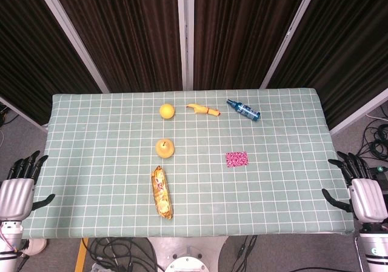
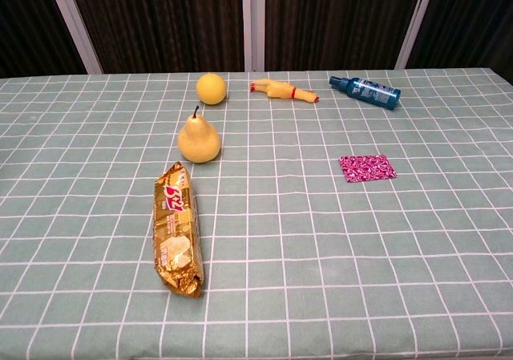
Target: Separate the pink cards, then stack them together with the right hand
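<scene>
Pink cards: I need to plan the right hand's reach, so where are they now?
In the head view the pink cards lie flat on the table's right half, below the blue bottle and right of the pear.

The small rectangular stack of pink cards with a busy magenta-and-white pattern (image 1: pixel 236 159) is lying flat on the green checked cloth of the bench (image 1: pixel 91 120), right of the middle. From my chest view the pink cards (image 2: pixel 367 167) are showing as one neat, thin rectangle, long side running left to right and turned very slightly off the grid lines. I cannot tell how many cards are sitting in it, since no separate edges are showing. They are sitting squared together, not yet spread apart. Nothing is touching them, and they are resting well apart from my right hand (image 1: pixel 364 193), which is hovering off the bench's right edge.
</scene>
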